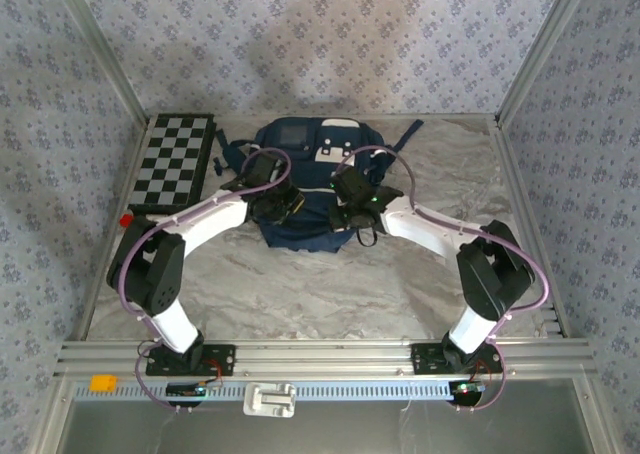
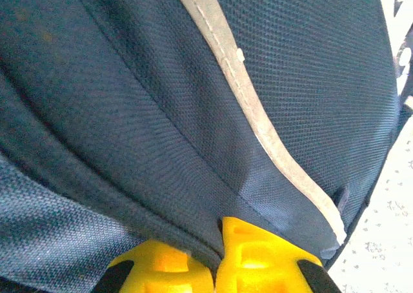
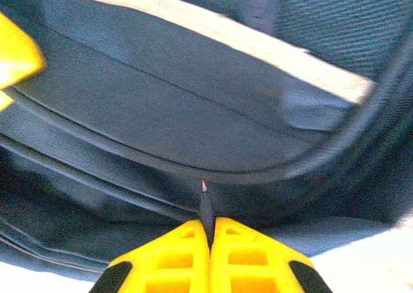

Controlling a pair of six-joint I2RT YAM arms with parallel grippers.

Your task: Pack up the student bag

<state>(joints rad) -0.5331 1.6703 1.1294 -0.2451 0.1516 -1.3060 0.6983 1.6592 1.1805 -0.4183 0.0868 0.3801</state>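
Two grips | left claw [image 2: 218, 240]: student bag [image 2: 303, 73] | right claw [image 3: 208, 227]: tab [image 3: 205, 206] | overhead: chessboard [image 1: 178, 159]

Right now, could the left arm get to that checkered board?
Probably yes, once it lets go: the left gripper is pinching the student bag, and the checkerboard lies close on its left, path seemingly free.

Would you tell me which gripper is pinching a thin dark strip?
The right gripper, shut on a thin strip of the student bag; the left gripper pinches a thin fabric fold.
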